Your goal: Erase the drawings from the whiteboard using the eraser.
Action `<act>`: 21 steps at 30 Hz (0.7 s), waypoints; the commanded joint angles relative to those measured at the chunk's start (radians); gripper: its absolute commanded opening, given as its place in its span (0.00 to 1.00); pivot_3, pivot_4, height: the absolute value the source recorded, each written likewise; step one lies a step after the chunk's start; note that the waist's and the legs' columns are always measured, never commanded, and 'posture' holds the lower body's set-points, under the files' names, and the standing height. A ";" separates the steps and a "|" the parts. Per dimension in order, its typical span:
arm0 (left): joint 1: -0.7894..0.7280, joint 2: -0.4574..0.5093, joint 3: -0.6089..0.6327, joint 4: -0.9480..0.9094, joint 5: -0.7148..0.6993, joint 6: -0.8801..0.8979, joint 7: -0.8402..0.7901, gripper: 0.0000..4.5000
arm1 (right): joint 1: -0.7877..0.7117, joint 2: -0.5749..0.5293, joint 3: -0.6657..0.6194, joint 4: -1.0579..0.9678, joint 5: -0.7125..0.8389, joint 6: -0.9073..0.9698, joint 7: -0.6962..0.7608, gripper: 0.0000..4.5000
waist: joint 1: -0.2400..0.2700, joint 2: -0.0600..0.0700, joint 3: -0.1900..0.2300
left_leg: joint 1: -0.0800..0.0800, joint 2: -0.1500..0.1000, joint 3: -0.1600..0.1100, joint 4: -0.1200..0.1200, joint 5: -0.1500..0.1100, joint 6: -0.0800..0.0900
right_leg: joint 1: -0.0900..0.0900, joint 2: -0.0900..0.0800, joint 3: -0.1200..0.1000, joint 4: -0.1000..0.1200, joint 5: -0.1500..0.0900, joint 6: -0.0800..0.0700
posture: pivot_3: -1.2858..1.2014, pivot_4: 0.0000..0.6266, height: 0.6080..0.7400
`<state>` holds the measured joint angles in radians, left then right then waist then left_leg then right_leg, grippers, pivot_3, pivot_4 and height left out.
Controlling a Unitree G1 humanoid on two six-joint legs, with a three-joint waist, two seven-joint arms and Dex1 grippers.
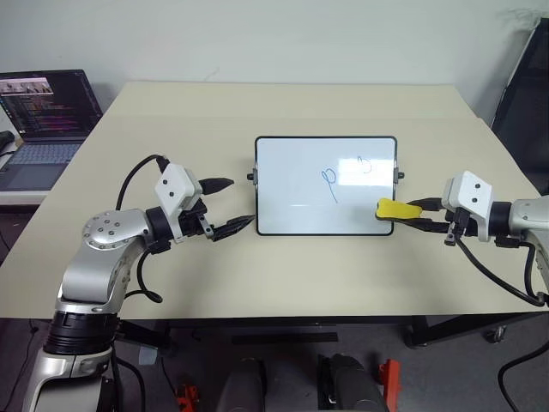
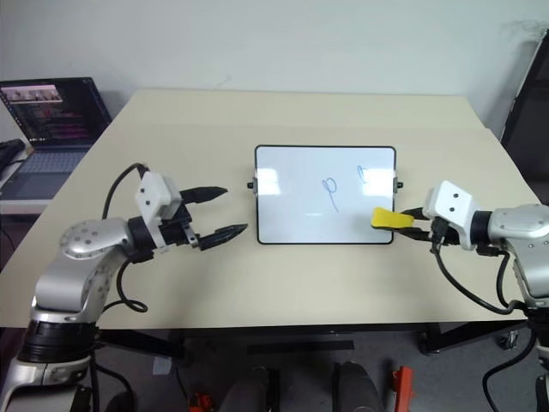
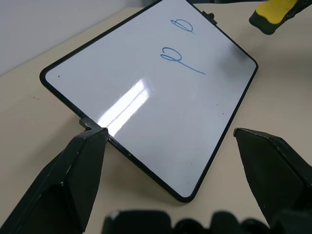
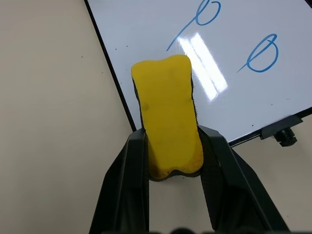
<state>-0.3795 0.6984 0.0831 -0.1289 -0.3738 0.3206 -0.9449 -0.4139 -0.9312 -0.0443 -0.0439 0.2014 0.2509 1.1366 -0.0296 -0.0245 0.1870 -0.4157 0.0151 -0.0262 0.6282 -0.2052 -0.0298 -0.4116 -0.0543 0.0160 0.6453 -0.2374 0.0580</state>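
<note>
Facing a beige table (image 1: 171,326) with a laptop (image 1: 43,120) beside it, we see the whiteboard (image 1: 292,184). Our right gripper (image 1: 410,213) clamps the eraser (image 1: 396,209); our left gripper (image 1: 227,206) gapes wide.

1. A beige tabletop (image 1: 283,266) spans most of the frame.
2. An open laptop (image 1: 43,120) sits at the upper left, screen lit, on a separate pale surface beside the tabletop.
3. A dark panel (image 1: 525,94) stands at the upper right edge.
</note>
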 commanded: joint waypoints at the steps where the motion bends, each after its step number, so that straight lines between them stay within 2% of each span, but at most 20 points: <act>1: -0.012 0.009 0.014 -0.033 -0.008 -0.007 0.002 1.00 | -0.032 0.001 -0.013 -0.036 0.029 0.003 0.003 0.23 | 0.000 0.000 0.000 | 0.000 0.000 0.000 0.000 0.000 0.000 | 0.000 0.000 0.000 0.000 0.000 0.000 | 0.52 0.24 1.00; 15: -0.015 0.002 0.010 -0.024 -0.008 -0.013 0.001 1.00 | -0.083 0.021 0.004 -0.039 0.051 0.012 -0.010 0.23 | -0.001 0.000 0.000 | 0.000 0.000 0.000 0.001 0.000 0.000 | 0.001 0.000 0.000 0.001 0.000 0.000 | 0.52 0.24 1.00; 18: -0.016 0.001 0.010 -0.017 -0.005 -0.017 0.001 1.00 | -0.192 0.133 0.030 -0.010 0.053 0.008 -0.085 0.23 | -0.008 0.000 0.000 | 0.001 0.000 0.000 0.001 0.000 0.000 | 0.001 0.000 0.001 0.002 0.000 0.000 | 0.52 0.24 1.00; 21: -0.012 -0.007 0.004 -0.018 -0.001 -0.020 0.007 1.00 | -0.309 0.282 0.120 0.059 -0.041 -0.007 -0.198 0.23 | -0.015 0.000 0.000 | 0.003 0.001 0.000 0.001 0.000 0.000 | 0.001 0.001 0.001 0.003 0.001 -0.001 | 0.52 0.24 1.00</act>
<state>-0.3857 0.6911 0.0758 -0.1266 -0.3723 0.3171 -0.9455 -0.6937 -0.6713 0.0498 0.0057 0.1905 0.2596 0.9883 -0.0441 -0.0245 0.1869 -0.4127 0.0162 -0.0265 0.6293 -0.2049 -0.0299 -0.4103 -0.0526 0.0165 0.6483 -0.2362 0.0569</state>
